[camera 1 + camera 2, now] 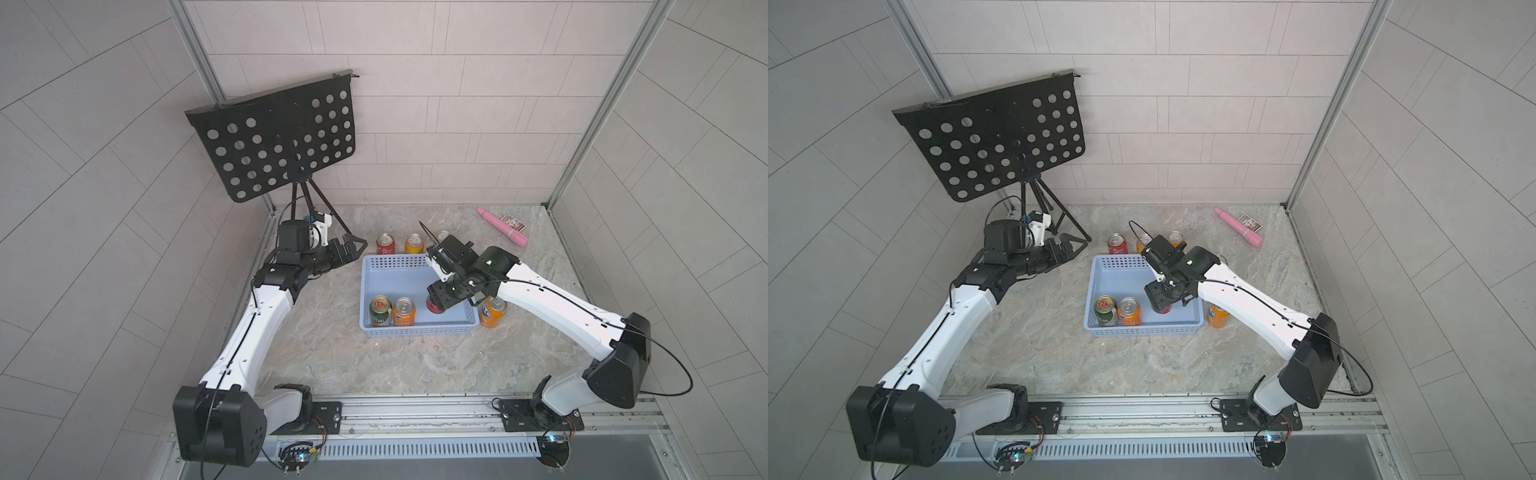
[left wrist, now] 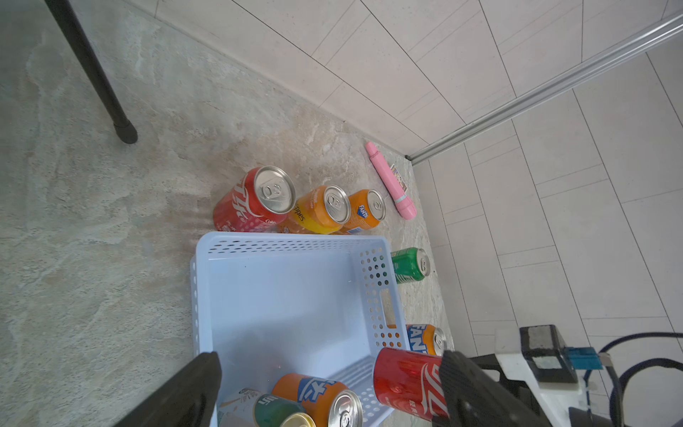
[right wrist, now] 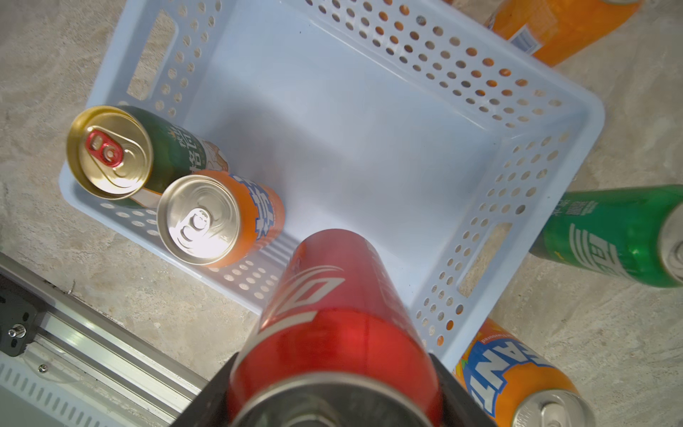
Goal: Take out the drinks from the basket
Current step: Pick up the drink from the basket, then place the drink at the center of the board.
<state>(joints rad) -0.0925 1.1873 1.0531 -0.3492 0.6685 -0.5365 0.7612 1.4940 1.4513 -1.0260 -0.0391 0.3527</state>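
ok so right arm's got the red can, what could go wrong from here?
1. The right gripper holds the red can over the basket floor, close to a side wall; moving sideways before lifting clear could catch that wall.
2. An orange can and a green can stand just outside that wall: easy to knock over on the way out.
3. The grip seems near the can's top, so it may swing or slip.

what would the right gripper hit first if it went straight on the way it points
The right gripper points down; the red aluminium soda can it holds would probably touch the floor of the light-blue plastic basket first.
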